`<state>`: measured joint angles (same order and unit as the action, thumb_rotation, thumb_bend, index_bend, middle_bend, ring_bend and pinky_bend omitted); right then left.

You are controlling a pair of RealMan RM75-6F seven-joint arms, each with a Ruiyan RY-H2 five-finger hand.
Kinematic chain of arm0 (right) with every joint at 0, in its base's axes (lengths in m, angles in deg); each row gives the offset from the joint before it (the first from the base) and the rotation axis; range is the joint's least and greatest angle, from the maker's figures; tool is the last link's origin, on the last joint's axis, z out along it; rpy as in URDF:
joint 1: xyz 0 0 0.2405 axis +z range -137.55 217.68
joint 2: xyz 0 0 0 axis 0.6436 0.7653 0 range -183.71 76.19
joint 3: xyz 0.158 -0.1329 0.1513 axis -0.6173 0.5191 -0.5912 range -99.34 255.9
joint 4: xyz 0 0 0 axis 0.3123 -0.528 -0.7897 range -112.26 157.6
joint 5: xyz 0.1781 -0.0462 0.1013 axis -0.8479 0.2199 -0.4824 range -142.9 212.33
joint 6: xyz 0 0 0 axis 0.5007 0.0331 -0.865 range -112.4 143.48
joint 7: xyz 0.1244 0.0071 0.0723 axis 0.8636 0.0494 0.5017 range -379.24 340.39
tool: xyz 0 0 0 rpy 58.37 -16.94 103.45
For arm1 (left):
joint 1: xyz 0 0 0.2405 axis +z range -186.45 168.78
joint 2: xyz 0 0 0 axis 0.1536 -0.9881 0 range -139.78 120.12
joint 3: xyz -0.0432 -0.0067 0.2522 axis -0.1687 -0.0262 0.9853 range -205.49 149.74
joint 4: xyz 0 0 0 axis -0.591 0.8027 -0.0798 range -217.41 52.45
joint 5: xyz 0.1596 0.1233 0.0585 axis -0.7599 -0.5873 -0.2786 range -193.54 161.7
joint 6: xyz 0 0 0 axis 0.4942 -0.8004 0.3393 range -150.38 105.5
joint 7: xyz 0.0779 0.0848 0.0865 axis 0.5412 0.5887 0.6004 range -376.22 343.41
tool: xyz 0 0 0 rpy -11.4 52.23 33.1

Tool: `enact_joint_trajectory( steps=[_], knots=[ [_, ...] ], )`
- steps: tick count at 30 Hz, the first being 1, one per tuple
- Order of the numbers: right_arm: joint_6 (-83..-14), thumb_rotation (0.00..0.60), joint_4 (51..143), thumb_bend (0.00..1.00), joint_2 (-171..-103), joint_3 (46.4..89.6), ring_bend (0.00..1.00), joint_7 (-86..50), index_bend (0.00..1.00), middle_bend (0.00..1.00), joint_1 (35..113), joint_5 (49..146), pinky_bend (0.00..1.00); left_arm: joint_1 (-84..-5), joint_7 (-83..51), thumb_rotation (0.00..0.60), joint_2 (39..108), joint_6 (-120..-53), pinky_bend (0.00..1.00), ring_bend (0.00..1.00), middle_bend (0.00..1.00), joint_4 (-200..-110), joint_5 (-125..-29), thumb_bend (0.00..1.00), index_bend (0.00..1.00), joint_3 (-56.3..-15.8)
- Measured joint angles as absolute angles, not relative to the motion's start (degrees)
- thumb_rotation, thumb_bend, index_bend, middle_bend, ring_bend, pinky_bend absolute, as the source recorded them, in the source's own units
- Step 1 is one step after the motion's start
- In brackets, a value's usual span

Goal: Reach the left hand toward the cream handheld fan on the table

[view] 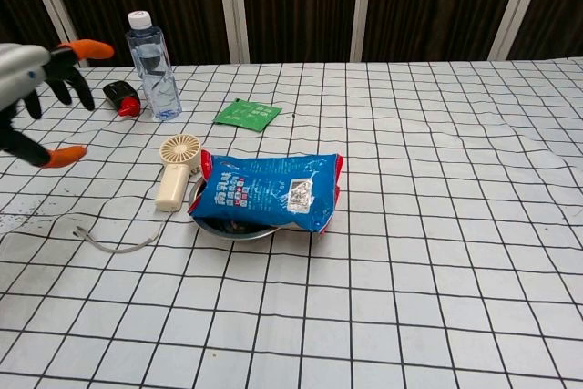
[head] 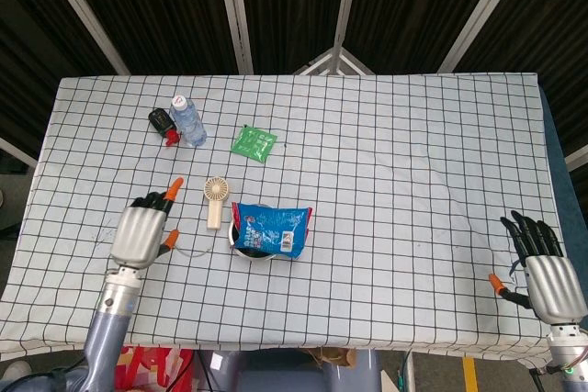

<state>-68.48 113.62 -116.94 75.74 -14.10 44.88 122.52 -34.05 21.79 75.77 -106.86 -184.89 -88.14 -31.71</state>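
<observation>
The cream handheld fan (head: 215,201) lies flat on the checked cloth, round head away from me, handle toward me; it also shows as the fan (view: 176,172) in the chest view, with a thin wrist strap (view: 114,241) trailing to its left. My left hand (head: 143,229) hovers to the left of the fan, apart from it, fingers spread and holding nothing. In the chest view that left hand (view: 32,97) is at the left edge, raised above the table. My right hand (head: 544,268) rests open at the table's near right corner.
A blue snack bag (head: 270,226) lies over a small bowl (view: 232,228) just right of the fan. Further back stand a water bottle (head: 187,120), a black and red object (head: 163,124) and a green packet (head: 253,142).
</observation>
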Motion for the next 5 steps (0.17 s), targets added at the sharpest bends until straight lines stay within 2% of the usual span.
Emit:
enact_joint_trajectory(
  steps=[2, 5],
  knots=[
    [-68.6, 0.6, 113.6, 0.28, -117.0, 75.7, 0.0, -14.3, 0.1, 0.0, 44.9, 122.5, 0.0, -31.8, 19.9, 0.6, 72.9, -108.8, 0.0, 0.0, 0.0, -186.0, -90.0, 0.23, 0.0, -29.4],
    [-68.8, 0.6, 113.6, 0.28, -117.2, 75.7, 0.0, -14.7, 0.1, 0.0, 44.8, 122.5, 0.0, -28.4, 16.6, 0.6, 68.8, -112.2, 0.0, 0.0, 0.0, -186.5, -94.1, 0.23, 0.0, -25.7]
  ],
)
